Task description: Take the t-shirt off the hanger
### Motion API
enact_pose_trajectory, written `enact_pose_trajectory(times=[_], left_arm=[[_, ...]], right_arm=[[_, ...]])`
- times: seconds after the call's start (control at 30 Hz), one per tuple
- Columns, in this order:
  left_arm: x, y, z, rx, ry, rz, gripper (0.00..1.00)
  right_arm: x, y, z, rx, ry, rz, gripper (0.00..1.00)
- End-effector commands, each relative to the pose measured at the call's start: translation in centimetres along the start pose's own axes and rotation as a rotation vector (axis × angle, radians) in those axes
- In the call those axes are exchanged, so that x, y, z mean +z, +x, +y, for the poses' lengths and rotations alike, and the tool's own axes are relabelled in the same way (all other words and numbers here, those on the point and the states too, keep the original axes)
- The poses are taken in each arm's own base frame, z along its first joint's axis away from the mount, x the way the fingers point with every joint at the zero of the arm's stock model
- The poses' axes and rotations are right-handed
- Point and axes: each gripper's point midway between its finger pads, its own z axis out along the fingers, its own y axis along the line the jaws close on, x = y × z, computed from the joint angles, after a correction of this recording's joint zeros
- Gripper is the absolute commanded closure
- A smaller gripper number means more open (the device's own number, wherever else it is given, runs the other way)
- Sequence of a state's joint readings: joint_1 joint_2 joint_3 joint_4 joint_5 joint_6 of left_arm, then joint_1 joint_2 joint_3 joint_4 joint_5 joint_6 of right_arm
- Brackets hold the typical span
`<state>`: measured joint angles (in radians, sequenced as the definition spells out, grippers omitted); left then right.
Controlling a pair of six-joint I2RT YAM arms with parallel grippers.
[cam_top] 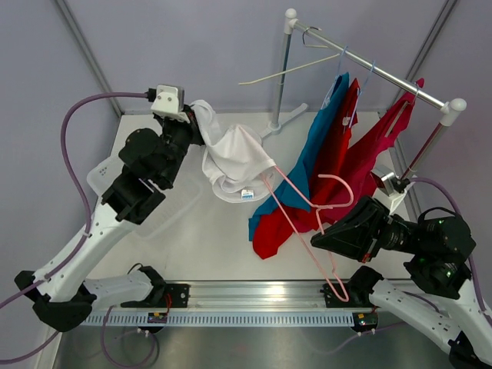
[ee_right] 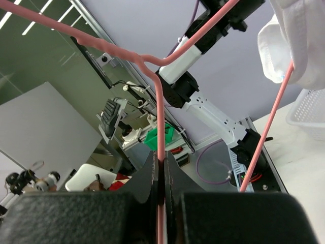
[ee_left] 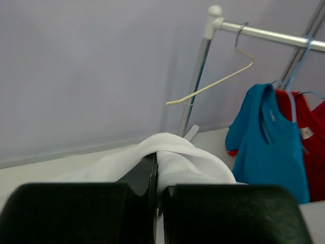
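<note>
Your left gripper (ee_left: pixel 156 170) is clamped tight on a bunch of the white t-shirt (cam_top: pixel 234 157), holding it up over the table right beside the clear basket (cam_top: pixel 104 175). Your right gripper (ee_right: pixel 161 170) is pinching the pink hanger (ee_right: pixel 159 122) by its wire. One hanger arm pokes into the shirt's lower edge, left of the blue top (cam_top: pixel 323 131) on the rack (cam_top: pixel 369 65)

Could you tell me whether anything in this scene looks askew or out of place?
Yes: the empty cream hanger on the rail sits tilted sideways, its arm sticking out nearly level, while the blue shirt and red shirts beside it hang down.
</note>
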<state>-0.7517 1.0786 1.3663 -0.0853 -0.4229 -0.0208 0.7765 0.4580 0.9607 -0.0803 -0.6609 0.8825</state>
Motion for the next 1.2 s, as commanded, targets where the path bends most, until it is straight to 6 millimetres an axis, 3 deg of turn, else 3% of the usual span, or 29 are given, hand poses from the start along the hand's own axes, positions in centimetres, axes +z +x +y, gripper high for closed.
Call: enact_pose_trajectory(times=[0.0, 0.03, 0.07, 0.13, 0.17, 0.2, 0.37, 0.47, 0.63, 0.73, 0.77, 0.87, 0.9, 1.17], left_arm=[[1.4, -0.6, 4.5, -0.015, -0.131, 0.011, 1.0], [1.4, -1.0, 5.9, -0.043, -0.172, 0.019, 1.0], [1.2, -3.5, 8.4, -0.064, -0.238, -0.032, 1.0], [0.8, -5.7, 10.3, -0.105, -0.297, -0.083, 1.0], [0.5, -6.7, 12.1, -0.107, -0.365, -0.111, 1.0], [0.1, -8.8, 12.5, -0.119, -0.372, -0.157, 1.0], [0.9, -11.2, 14.1, -0.143, -0.407, -0.183, 1.0], [0.4, -11.5, 15.6, -0.139, -0.448, -0.189, 1.0], [0.3, -8.8, 17.4, -0.158, -0.461, -0.13, 1.0], [0.3, -5.0, 19.5, -0.222, -0.474, -0.063, 1.0], [0.3, -3.0, 20.6, -0.243, -0.474, -0.021, 1.0], [0.1, -0.9, 21.9, -0.273, -0.467, 0.001, 1.0], [0.1, 1.2, 22.4, -0.266, -0.474, 0.036, 1.0], [-1.2, 5.7, 26.4, -0.248, -0.612, 0.07, 1.0]], right_arm=[[-0.7, 0.4, 1.4, -0.046, -0.021, 0.052, 1.0], [-0.9, 0.7, 0.8, -0.048, 0.006, 0.052, 1.0], [-1.4, 1.7, -0.1, -0.041, 0.043, 0.077, 1.0], [-1.9, 2.4, -0.9, -0.031, 0.075, 0.086, 1.0], [-2.5, 3.3, -1.1, -0.011, 0.08, 0.099, 1.0], [-2.8, 3.7, -1.0, -0.004, 0.077, 0.106, 1.0], [-5.6, 6.8, -0.2, 0.041, 0.06, 0.151, 1.0], [-6.7, 7.0, 0.2, 0.035, 0.081, 0.132, 1.0], [-6.5, 6.4, -0.4, 0.004, 0.115, 0.117, 1.0], [-5.6, 6.3, -1.5, 0.011, 0.137, 0.135, 1.0], [-5.3, 6.3, -2.1, 0.018, 0.15, 0.144, 1.0], [-4.9, 6.5, -3.3, 0.029, 0.183, 0.147, 1.0], [-4.8, 6.5, -3.6, 0.033, 0.19, 0.147, 1.0], [-4.2, 6.9, -6.4, 0.051, 0.269, 0.148, 1.0]])
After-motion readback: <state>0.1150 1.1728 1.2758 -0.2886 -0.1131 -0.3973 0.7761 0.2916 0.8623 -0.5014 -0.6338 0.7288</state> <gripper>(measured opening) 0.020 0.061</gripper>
